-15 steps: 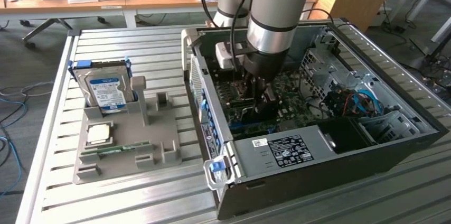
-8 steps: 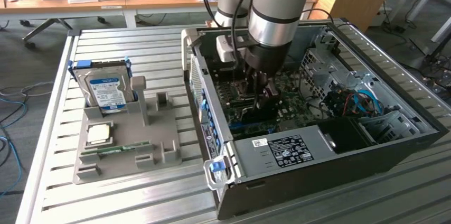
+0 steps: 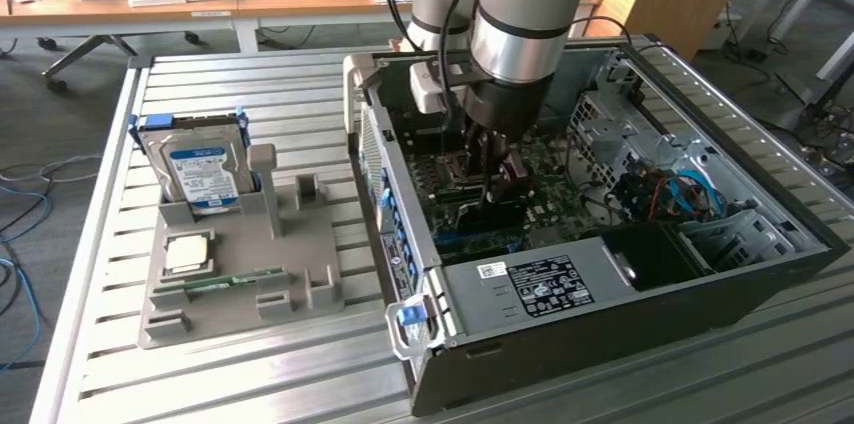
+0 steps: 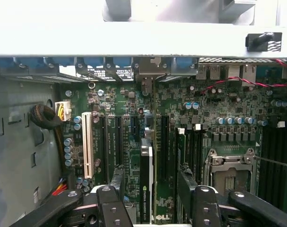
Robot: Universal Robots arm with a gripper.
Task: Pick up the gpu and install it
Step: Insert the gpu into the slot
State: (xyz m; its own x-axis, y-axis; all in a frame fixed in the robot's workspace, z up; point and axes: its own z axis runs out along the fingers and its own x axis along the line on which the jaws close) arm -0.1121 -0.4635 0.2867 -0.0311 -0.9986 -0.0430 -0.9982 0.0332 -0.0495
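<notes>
Gpu (image 4: 146,184): thin card with dark face, stood on edge in a slot of the green motherboard (image 4: 204,118) inside the open computer case (image 3: 747,274), between the tool's two fingers in the wrist view. Tool (image 4: 151,187): reached down into the case, jaws spread wide, one finger (image 4: 117,182) on either side of the card with a gap showing on each side. Beside the card on the board: a white expansion slot (image 4: 87,144) and an empty processor socket (image 4: 228,172). Case lay on its side on the slatted metal tabletop (image 3: 267,94), with a power supply (image 3: 534,289) at its near end. At the exterior view's left, well apart from the case: a grey fixture tray (image 3: 240,284) carrying an upright hard drive (image 3: 200,169) with blue-white label, a processor chip (image 3: 187,252) and a narrow green RAM stick (image 3: 220,282).
</notes>
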